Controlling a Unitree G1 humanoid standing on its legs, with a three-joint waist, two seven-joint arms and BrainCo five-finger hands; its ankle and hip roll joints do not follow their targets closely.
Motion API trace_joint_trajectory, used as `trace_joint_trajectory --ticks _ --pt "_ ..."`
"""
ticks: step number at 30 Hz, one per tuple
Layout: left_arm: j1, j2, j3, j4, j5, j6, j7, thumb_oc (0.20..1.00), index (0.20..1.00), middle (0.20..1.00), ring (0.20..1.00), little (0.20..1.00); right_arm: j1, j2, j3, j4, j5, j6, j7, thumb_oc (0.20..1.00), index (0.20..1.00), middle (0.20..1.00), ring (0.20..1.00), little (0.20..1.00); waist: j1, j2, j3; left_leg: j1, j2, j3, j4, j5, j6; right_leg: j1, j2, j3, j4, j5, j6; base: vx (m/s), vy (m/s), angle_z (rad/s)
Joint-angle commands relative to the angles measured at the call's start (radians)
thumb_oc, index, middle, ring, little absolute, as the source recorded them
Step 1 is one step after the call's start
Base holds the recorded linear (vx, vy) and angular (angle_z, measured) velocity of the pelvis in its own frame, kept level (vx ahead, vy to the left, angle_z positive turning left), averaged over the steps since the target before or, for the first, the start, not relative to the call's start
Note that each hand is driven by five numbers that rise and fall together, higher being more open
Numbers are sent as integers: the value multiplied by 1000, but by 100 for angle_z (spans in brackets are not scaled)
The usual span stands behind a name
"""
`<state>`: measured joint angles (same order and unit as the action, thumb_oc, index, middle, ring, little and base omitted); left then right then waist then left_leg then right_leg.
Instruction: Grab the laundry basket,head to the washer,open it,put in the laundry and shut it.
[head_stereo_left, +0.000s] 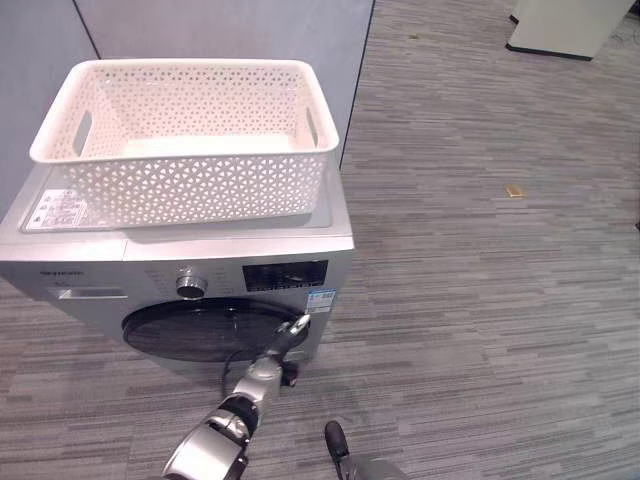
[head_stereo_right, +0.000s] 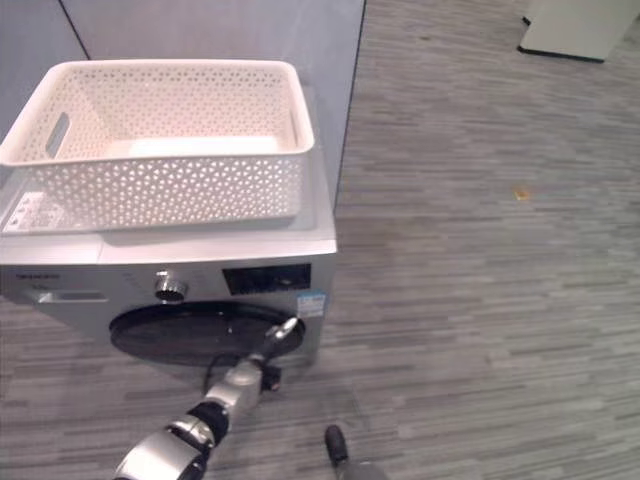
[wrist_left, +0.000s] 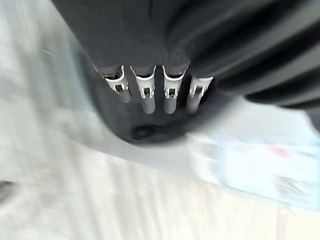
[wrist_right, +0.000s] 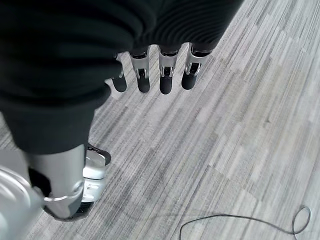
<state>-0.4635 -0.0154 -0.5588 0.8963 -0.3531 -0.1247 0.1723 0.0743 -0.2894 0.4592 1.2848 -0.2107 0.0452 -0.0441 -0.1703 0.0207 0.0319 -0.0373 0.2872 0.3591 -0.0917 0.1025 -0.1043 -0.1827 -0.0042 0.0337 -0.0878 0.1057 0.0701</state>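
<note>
grey striped carpet runs round the washer (head_stereo_left: 180, 255), whose top carries the white laundry basket (head_stereo_left: 185, 140), apparently empty. left hand (head_stereo_left: 285, 343), fingers straight and slightly apart, touches the right edge of the dark round door (head_stereo_left: 205, 330). press flat and steady there till it latches. right hand (wrist_right: 160, 75) hangs relaxed, fingers loose.

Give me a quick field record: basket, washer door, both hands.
basket: white, on top of the washer, looks empty
washer door: dark round door, looks shut
left hand: fingers straight, tips at the door's right edge
right hand: hanging over the grey floor, fingers relaxed, holding nothing
laundry: none seen
</note>
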Motion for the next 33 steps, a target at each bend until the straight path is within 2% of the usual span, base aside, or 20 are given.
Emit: trace_joint_trajectory --ticks 1,3,5,6,11,13,14,16,17,18,19,21,22,23,25,33 --pt "-23 53 55 45 -22 -62 14 1000 1000 1000 1000 1000 -72 17 -8 71 32 -18 -52 1000 1000 1000 1000 1000 22 -37 27 9 28 -64 4 66 -62 58 -27 -38 1 -85 68 35 41 8" --pt "87 124 60 -95 -17 -85 -7 1000 1000 1000 1000 1000 -91 29 -36 52 69 -39 -67 1000 1000 1000 1000 1000 51 -24 38 6 16 -96 4 57 -59 82 -44 -67 1 -89 69 36 56 17" --pt "136 151 66 -134 -5 -96 -12 1000 1000 1000 1000 1000 -105 36 -45 49 82 -47 -72 1000 1000 1000 1000 1000 65 -20 38 2 11 -106 4 53 -58 87 -49 -76 1 -89 69 13 46 55" --pt "216 196 92 -168 18 -113 -34 1000 1000 1000 1000 1000 -128 43 -60 48 98 -57 -74 1000 1000 1000 1000 1000 88 -16 43 6 0 -120 4 43 -56 104 -60 -94 1 -92 71 12 67 70" --pt "363 276 152 -169 62 -157 -52 1000 1000 1000 1000 1000 -155 54 -89 61 115 -68 -81 1000 1000 1000 1000 1000 137 -5 36 16 -27 -154 4 12 -46 143 -83 -131 1 -100 76 26 56 35" --pt "425 308 169 -136 104 -159 -74 1000 1000 1000 1000 1000 -179 15 -104 63 127 -79 -69 1000 1000 1000 1000 1000 156 -2 28 22 -42 -174 4 -4 -40 161 -95 -148 1 -104 79 32 78 21" --pt "473 347 206 -127 94 -158 -100 1000 1000 1000 1000 1000 -197 14 -119 71 138 -78 -62 1000 1000 1000 1000 1000 177 2 21 24 -55 -192 4 -15 -34 174 -107 -165 1 -104 82 20 60 15" --pt "507 370 243 -114 86 -162 -115 1000 1000 1000 1000 1000 -197 14 -134 82 143 -76 -55 1000 1000 1000 1000 1000 193 3 13 26 -69 -212 4 -23 -28 189 -119 -189 1 -104 83 9 57 29" --pt "508 370 243 -114 86 -162 -115 1000 1000 1000 1000 1000 -196 14 -134 83 143 -76 -55 1000 1000 1000 1000 1000 192 2 13 26 -69 -213 4 -23 -28 190 -119 -190 1 -104 83 14 70 40" --pt "509 365 264 -11 121 -150 -111 1000 1000 1000 1000 1000 -193 17 -145 96 146 -69 -43 1000 1000 1000 1000 1000 209 2 5 25 -82 -234 4 -26 -23 207 -131 -216 1 -105 84 9 34 39" --pt "509 364 264 -10 121 -151 -111 1000 1000 1000 1000 1000 -193 17 -145 96 146 -69 -43 1000 1000 1000 1000 1000 207 2 6 25 -83 -235 4 -25 -23 208 -131 -218 1 -105 84 5 47 33" --pt "490 339 299 128 147 -129 -91 1000 1000 1000 1000 1000 -190 17 -157 109 152 -64 -39 1000 1000 1000 1000 1000 220 0 2 20 -94 -265 4 -24 -19 225 -140 -247 1 -108 84 -6 26 37" --pt "486 316 348 240 153 -101 -81 1000 1000 1000 1000 1000 -179 22 -162 116 149 -61 -33 1000 1000 1000 1000 1000 233 -6 -5 13 -106 -292 4 -25 -16 242 -146 -283 1 -114 82 4 23 41" --pt "487 308 376 272 140 -92 -80 1000 1000 1000 1000 1000 -172 26 -165 117 149 -60 -30 1000 1000 1000 1000 1000 242 -9 -10 11 -110 -303 4 -26 -16 250 -147 -296 1 -117 81 7 23 55" --pt "486 291 412 303 115 -89 -76 1000 1000 1000 1000 1000 -157 33 -164 114 148 -59 -26 1000 1000 1000 1000 1000 250 -15 -15 6 -117 -321 4 -26 -16 263 -150 -320 1 -120 80 16 8 61" --pt "470 276 391 303 132 -88 -71 1000 1000 1000 1000 1000 -136 34 -151 111 115 -44 -32 1000 1000 1000 1000 1000 246 -38 -19 7 -122 -332 4 -34 -11 279 -148 -334 1 -124 75 8 6 14"
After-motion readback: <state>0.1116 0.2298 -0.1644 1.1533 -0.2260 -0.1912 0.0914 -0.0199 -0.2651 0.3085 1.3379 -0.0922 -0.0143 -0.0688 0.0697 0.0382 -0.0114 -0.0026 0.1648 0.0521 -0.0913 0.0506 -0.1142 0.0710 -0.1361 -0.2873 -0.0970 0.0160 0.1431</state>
